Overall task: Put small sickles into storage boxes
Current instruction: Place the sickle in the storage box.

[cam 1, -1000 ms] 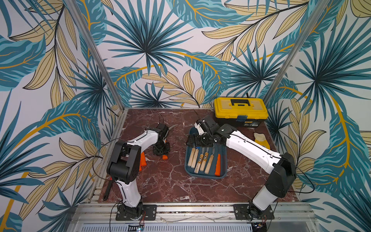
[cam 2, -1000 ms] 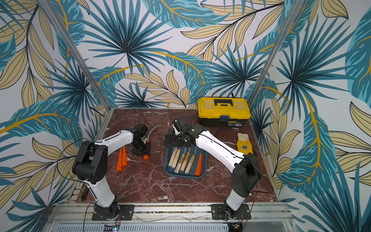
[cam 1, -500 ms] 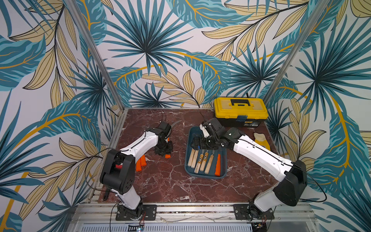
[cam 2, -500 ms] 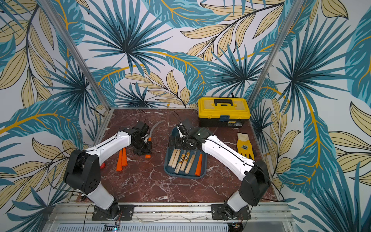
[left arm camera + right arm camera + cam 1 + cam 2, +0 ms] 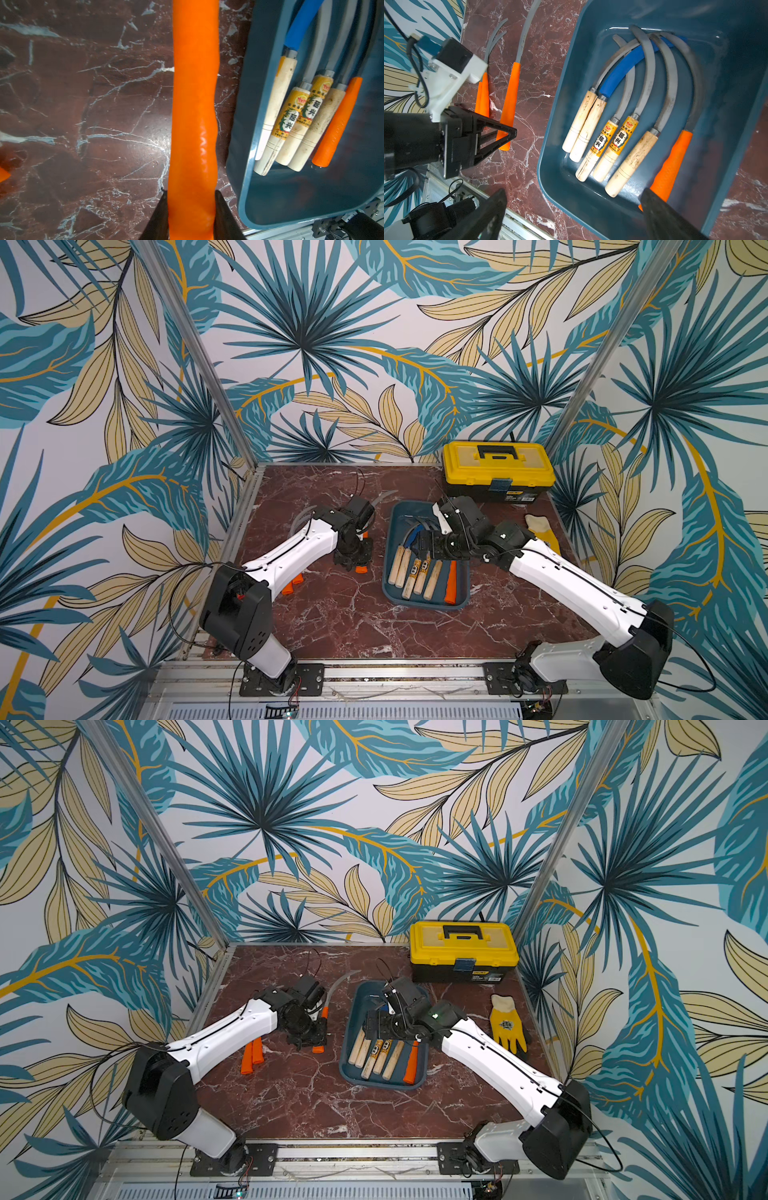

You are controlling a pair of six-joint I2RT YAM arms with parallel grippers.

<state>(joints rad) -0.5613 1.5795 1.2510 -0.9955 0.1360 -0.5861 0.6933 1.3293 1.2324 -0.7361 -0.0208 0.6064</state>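
Right gripper (image 5: 574,194), drawn slightly nearer over the teal tray (image 5: 560,116), is hovering wide-open above six sickles (image 5: 618,141) lying inside; left gripper (image 5: 190,193) is pinching an orange-handled sickle (image 5: 194,93) beside the tray, perhaps lifted.

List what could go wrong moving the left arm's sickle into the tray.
The left gripper clamps the orange-handled sickle near the handle's end, so the long blade may swing or slip on lifting.
The right gripper hangs open over the tray and could be struck.
Six sickles already crowd the tray; the new one may rest on the rim.
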